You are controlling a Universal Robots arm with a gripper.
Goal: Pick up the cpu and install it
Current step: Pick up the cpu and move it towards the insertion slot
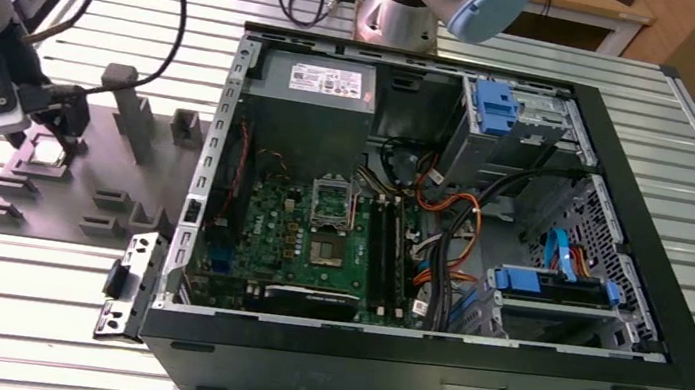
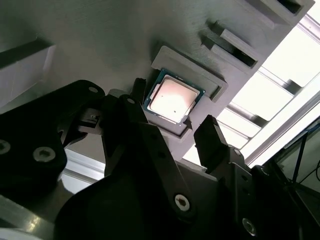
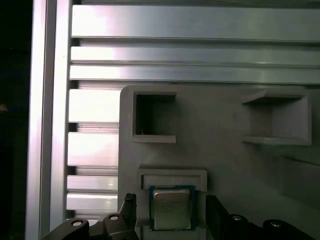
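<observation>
End effector [image 2: 173,106] unclenched, astride the cpu [image 2: 172,96] in its grey fixture [image 2: 100,40], computer case [image 1: 673,298] well apart

The table slats [image 3: 190,22] glare white; wrist views otherwise dim.

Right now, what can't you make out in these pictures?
- Underside of the cpu: both wrist views, hidden by its grey holder.
- How high the gripper sits over the cpu: wrist views give no depth; exterior view, too small.
- Pins of the socket: exterior view, too small.
</observation>
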